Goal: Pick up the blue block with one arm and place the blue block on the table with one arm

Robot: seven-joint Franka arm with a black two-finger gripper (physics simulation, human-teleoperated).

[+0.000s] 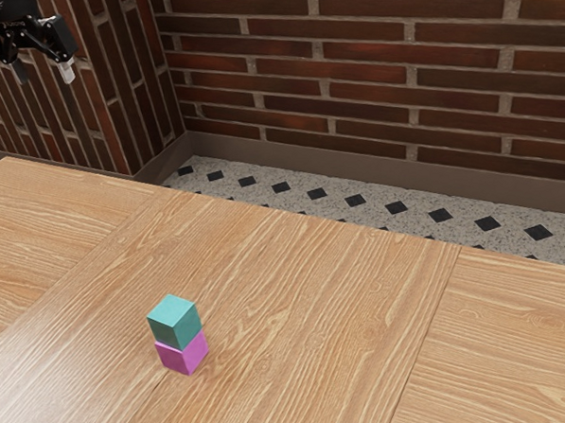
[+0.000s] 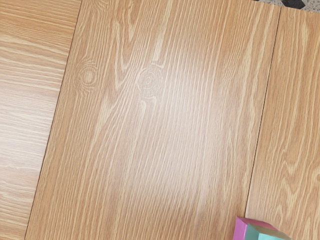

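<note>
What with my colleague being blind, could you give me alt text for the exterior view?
A teal block sits on a magenta block on a wooden table. The black gripper, open and empty, hangs at the exterior view's upper left, away from the blocks, with brick walls behind.

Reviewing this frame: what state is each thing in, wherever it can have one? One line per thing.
Pincer: open, nothing between its fingers, raised clear of both blocks.
Blue block: ungripped, stacked on the pink block, not yet on the table.
Pink block: upright on the table, bearing the blue one.
</note>
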